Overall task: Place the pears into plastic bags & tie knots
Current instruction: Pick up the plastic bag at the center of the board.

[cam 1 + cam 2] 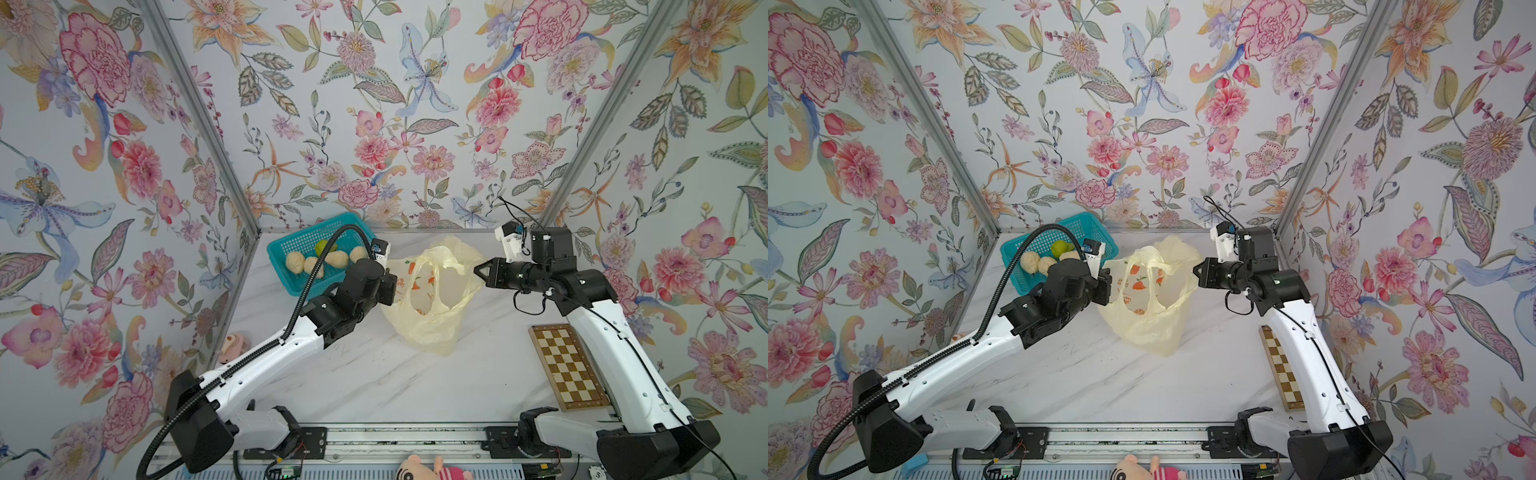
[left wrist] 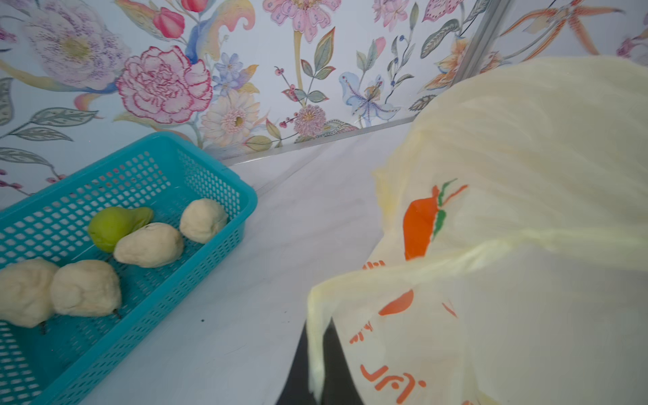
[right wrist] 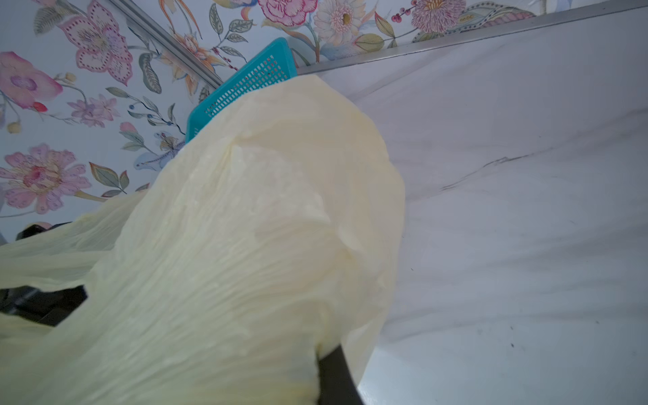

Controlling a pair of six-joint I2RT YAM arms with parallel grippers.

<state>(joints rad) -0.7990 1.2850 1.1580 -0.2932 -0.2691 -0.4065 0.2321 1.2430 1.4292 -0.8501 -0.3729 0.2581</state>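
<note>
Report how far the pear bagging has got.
Done: nothing bagged. All five pears lie in the teal basket. In hand: left gripper and right gripper pinch opposite edges of the plastic bag, spreading its mouth. Left: load the pears, knot the handles.

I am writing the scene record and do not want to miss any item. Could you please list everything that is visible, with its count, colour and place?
cream pears: four, cream-beige, in the basket
green pear: one, yellow-green, in the basket beside them
basket: one, teal, far left corner of the table
plastic bag: one, pale yellow with orange print, mid-table
chessboard: one, brown and cream, right side of the table
pink toy: one, pinkish, left table edge
plush toy: one, pink, below the front rail
table: one, white marble
left end effector: one, black, closed on the bag's basket-side edge
right end effector: one, black, closed on the bag's opposite edge
</note>
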